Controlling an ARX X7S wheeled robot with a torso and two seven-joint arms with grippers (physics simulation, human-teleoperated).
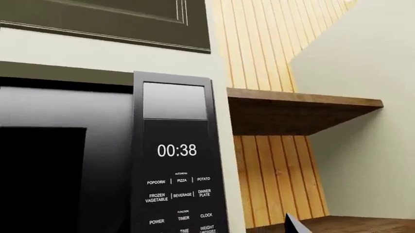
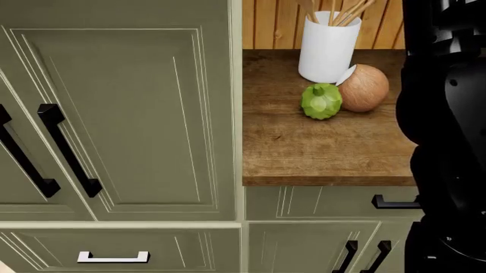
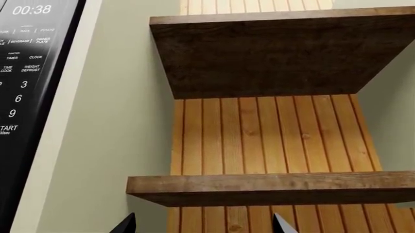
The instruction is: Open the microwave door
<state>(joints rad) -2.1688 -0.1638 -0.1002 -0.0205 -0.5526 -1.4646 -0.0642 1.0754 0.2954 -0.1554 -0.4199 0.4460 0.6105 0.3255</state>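
The microwave's dark glass door (image 1: 58, 160) fills one side of the left wrist view and looks closed. Beside it is the black control panel (image 1: 176, 155), showing 00:38. Of my left gripper only one dark fingertip (image 1: 293, 226) shows, set wide of the view's middle, in front of the wooden wall beside the microwave and touching nothing. The right wrist view catches the keypad edge of the panel (image 3: 26, 73). My right gripper (image 3: 204, 225) is open, its two fingertips far apart and empty, facing the slatted wall. No microwave appears in the head view.
Two wooden shelves (image 3: 272, 187) jut from the slatted wood wall (image 3: 259, 136) beside the microwave. In the head view, green cabinet doors (image 2: 122, 119) with black handles adjoin a wooden counter (image 2: 319, 148) holding a white utensil jar (image 2: 328, 48), a green squash (image 2: 321, 101) and a brown round object (image 2: 365, 88). My right arm (image 2: 448, 142) stands at the right.
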